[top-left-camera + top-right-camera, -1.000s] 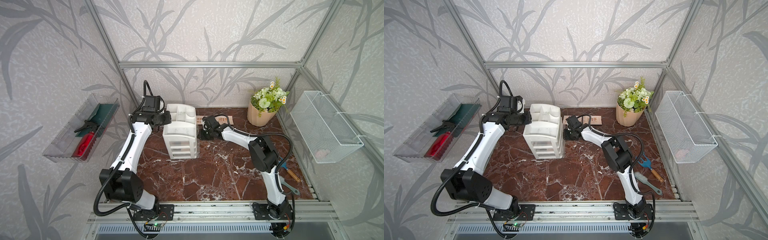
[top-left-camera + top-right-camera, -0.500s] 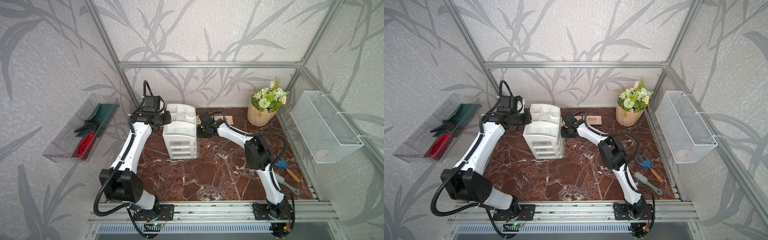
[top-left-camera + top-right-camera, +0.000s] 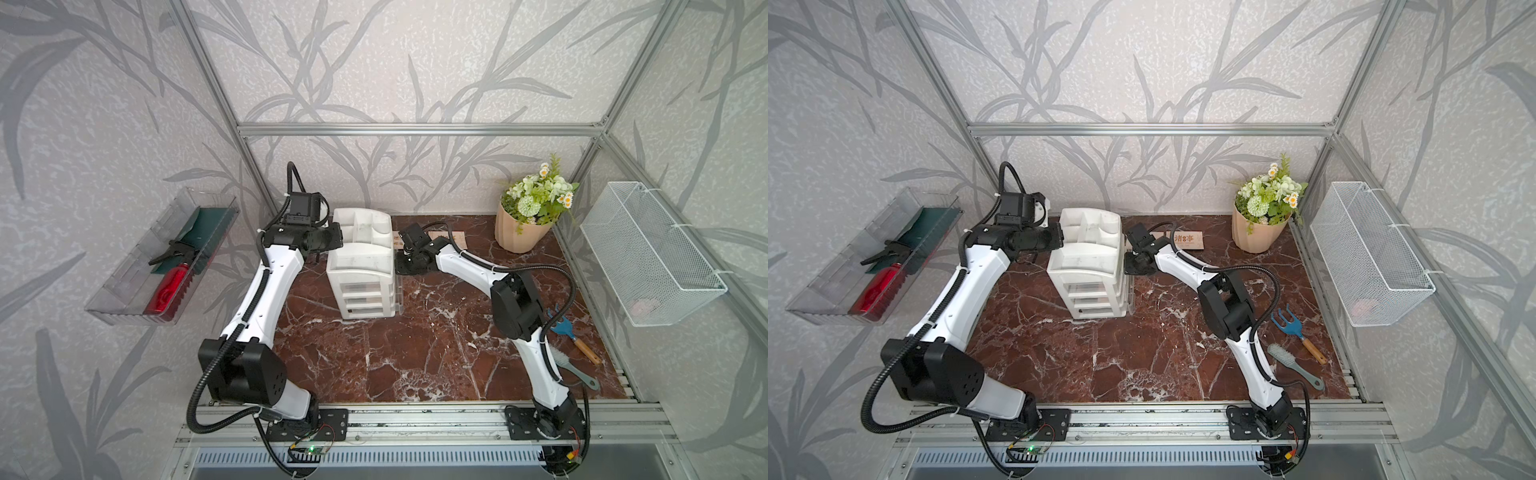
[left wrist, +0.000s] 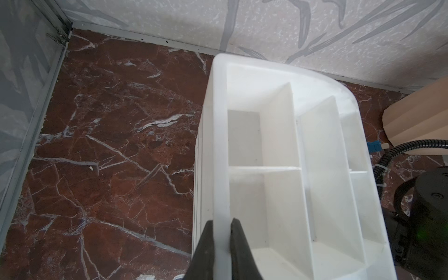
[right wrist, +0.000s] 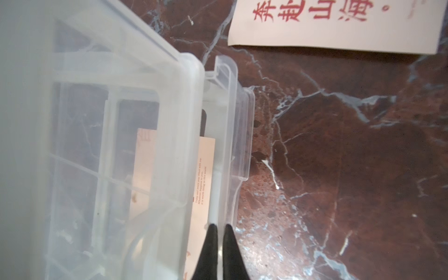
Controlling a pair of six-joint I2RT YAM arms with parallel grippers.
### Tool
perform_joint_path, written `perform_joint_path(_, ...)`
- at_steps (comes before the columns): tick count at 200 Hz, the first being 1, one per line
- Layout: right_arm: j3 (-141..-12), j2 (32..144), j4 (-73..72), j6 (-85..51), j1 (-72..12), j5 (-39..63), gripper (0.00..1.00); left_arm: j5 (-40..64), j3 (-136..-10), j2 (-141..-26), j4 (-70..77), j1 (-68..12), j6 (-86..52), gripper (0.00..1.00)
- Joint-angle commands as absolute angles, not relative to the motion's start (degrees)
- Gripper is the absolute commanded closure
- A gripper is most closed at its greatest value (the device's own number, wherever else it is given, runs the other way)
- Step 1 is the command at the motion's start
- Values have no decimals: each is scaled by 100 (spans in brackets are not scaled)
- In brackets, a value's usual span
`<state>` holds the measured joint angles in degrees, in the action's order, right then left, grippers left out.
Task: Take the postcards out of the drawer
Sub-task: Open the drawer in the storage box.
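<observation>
Right gripper point(image 5: 219, 226) edged in against the organizer point(image 3: 361, 253) side and closed.
Tips at the front wall of the slightly open drawer, a peach postcard point(image 5: 206, 169) behind it, grip unclear; second postcard point(image 5: 339, 24) lies on the table point(image 5: 339, 145). Left gripper point(image 4: 221, 220) clamps the organizer rim.

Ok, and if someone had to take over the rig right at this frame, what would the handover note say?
Left gripper: shut on the white organizer at its rim, apparently steadying it.
Right gripper: shut at the slightly open clear drawer, tips on its front wall.
Cards: a red-lettered postcard lies out on the marble table; a peach postcard lies in the drawer.
Done: drawer ajar, at least one card out.
Left: pull the drawer open, lift out what remains in the drawer.
</observation>
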<state>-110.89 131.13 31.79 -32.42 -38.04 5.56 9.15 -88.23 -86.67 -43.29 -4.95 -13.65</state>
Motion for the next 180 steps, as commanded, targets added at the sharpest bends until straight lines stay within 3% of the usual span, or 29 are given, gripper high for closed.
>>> perform_joint_path(1,-11037,12745,3511,-2907,-3634,325,94,983,-8730,-8556,-4454,-554,-1339,88)
perform_joint_path(180,-10290,12246,3493,-2568,-2895,665,93,939,-8774,-8594,-4504,-555,-1301,89)
